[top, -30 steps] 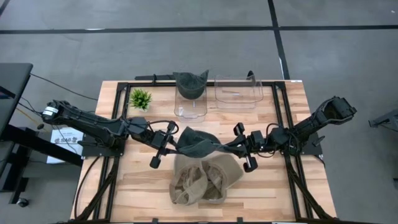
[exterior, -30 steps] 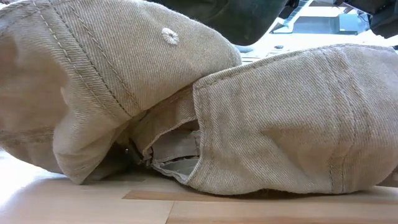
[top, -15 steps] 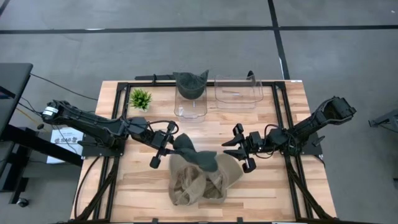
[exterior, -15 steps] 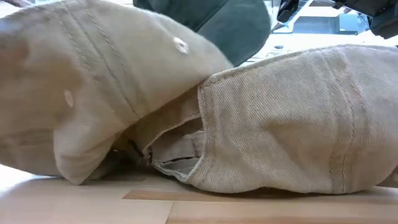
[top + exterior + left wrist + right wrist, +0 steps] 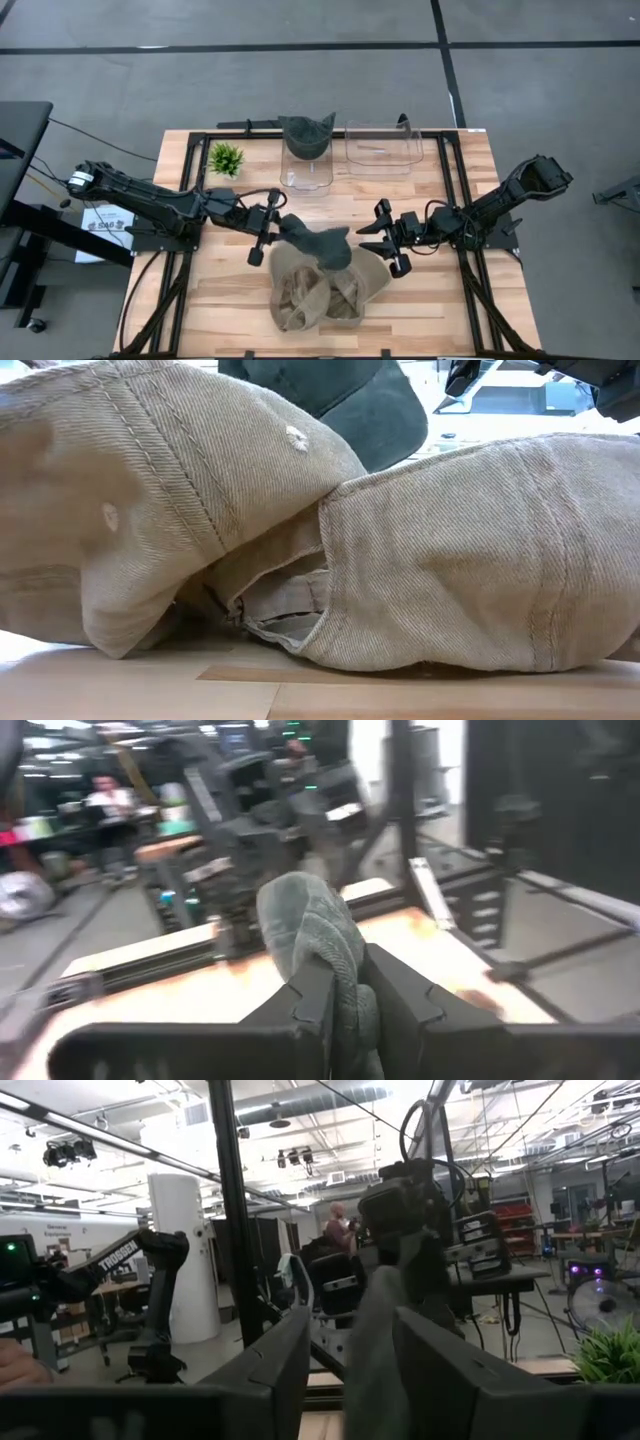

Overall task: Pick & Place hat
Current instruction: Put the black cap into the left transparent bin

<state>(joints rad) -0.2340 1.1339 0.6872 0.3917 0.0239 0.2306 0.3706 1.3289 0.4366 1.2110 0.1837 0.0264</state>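
Seen from above, a wooden table holds, at its far left, a small green potted plant [image 5: 226, 157]. Just right of it, the left gripper [image 5: 270, 229] reaches in over the table's middle with its fingers narrow, pinching one edge of a dark grey-green fabric cap [image 5: 322, 245]; the left wrist view shows the cloth bunched between the two dark fingers [image 5: 310, 1005]. The cap hangs from that single grip in the air above a heap of tan twill caps [image 5: 328, 288] lying at the table's near edge, probably because it is being lifted clear of the heap.

Behind, at the far edge, a clear plastic bin [image 5: 306, 165] already holds another dark cap, likely the place for this one; a second clear plastic bin [image 5: 383, 148] beside it looks unfilled.

To the right, the right gripper [image 5: 376, 238] sits just beside the heap, its fingers apart and holding nothing, apparently leaving the cap to the left arm alone.
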